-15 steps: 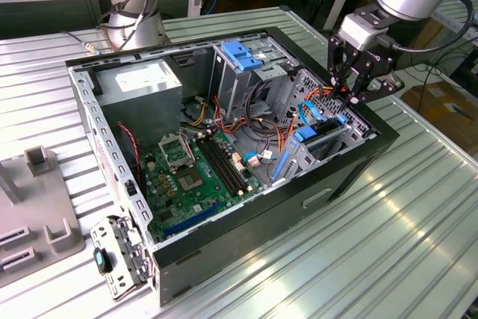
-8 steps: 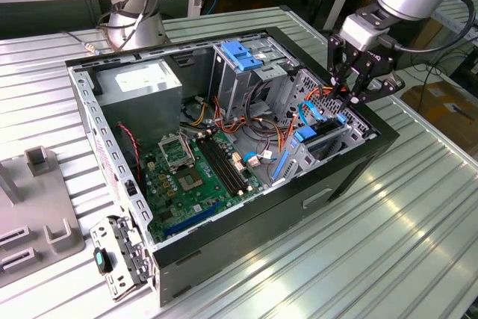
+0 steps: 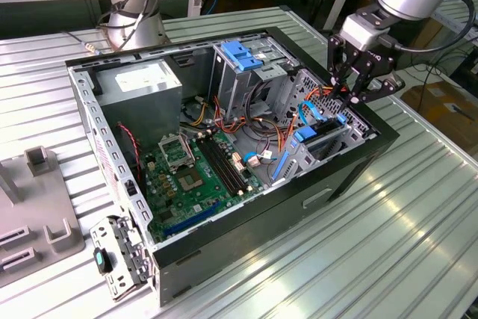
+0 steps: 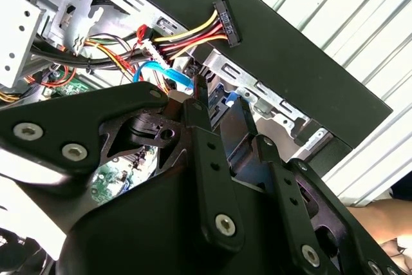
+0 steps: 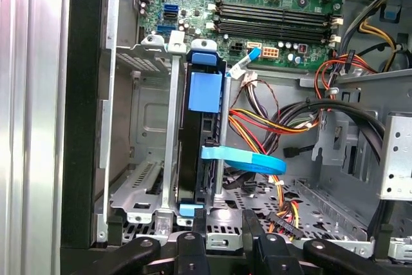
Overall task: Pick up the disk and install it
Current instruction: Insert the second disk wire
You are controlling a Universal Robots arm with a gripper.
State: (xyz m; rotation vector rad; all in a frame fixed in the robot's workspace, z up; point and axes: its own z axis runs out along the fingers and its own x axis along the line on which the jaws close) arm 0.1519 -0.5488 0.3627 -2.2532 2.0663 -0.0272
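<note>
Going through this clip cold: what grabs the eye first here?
The open black computer case lying on the ribbed metal table, its green motherboard exposed. At the case's end on the exterior view's right, the black gripper hangs above the grey hard drive in its bright blue carrier, which stands on edge in a metal bay with a flat blue cable crossing it.

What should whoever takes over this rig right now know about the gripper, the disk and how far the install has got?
Gripper: hovers above the drive bay at the case's corner on the exterior view's right, holding nothing; its fingers are partly open.
Disk: stands on edge in the bay slot, in its blue carrier, just below the gripper.
Done: disk is in the slot.
Left: I cannot confirm it is fully seated; a loose power connector hangs near the bay.
</note>
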